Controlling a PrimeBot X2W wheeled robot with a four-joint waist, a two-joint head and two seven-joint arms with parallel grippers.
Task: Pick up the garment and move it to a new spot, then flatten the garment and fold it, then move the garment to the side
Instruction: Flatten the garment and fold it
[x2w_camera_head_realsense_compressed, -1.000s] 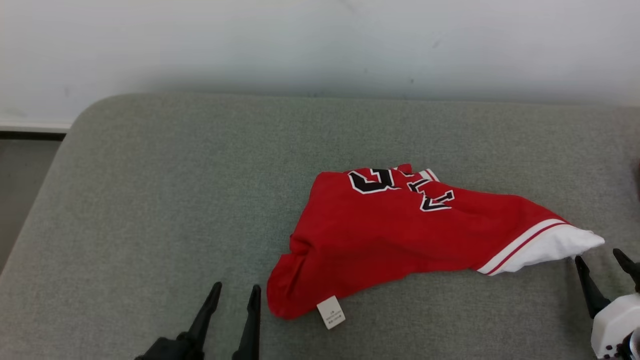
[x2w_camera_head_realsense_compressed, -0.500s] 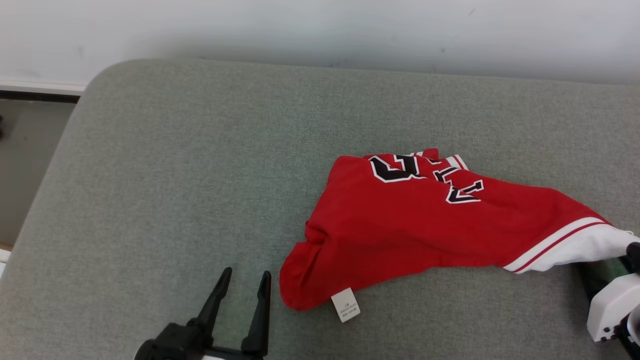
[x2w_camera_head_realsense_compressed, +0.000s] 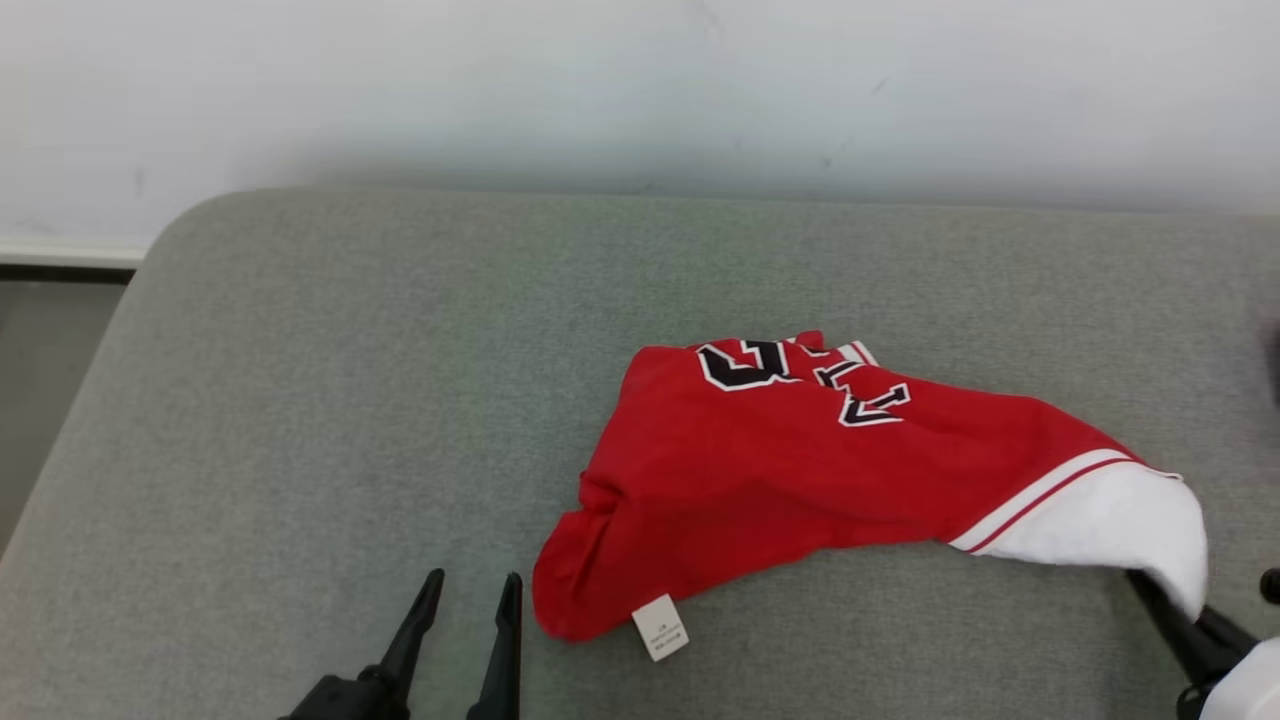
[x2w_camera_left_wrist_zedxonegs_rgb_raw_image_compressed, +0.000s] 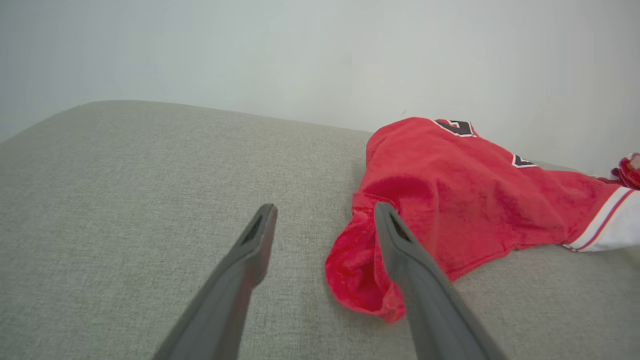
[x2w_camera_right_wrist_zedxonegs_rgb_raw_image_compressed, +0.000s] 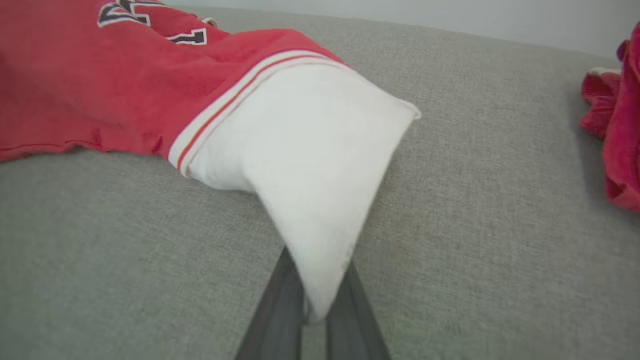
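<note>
The garment (x2w_camera_head_realsense_compressed: 800, 470) is a red jersey with black-and-white lettering, a white sleeve end and a small white tag (x2w_camera_head_realsense_compressed: 660, 627), lying crumpled on the grey cushion (x2w_camera_head_realsense_compressed: 350, 380). My right gripper (x2w_camera_head_realsense_compressed: 1185, 610) is shut on the tip of the white end, which is lifted a little off the cushion; in the right wrist view the white cloth (x2w_camera_right_wrist_zedxonegs_rgb_raw_image_compressed: 310, 165) funnels down between my closed fingers (x2w_camera_right_wrist_zedxonegs_rgb_raw_image_compressed: 282, 315). My left gripper (x2w_camera_head_realsense_compressed: 465, 600) stands open just left of the garment's near red corner (x2w_camera_left_wrist_zedxonegs_rgb_raw_image_compressed: 360, 270), apart from it.
A second red cloth (x2w_camera_right_wrist_zedxonegs_rgb_raw_image_compressed: 617, 125) lies at the far right of the cushion. A pale wall (x2w_camera_head_realsense_compressed: 640, 90) runs behind the cushion. The cushion's rounded left edge drops to a dark floor (x2w_camera_head_realsense_compressed: 40, 380). Open grey surface spreads left of the garment.
My right gripper has closed on the white end of the garment and raised it slightly. The head camera shifted and came back. The left gripper stays open in place.
</note>
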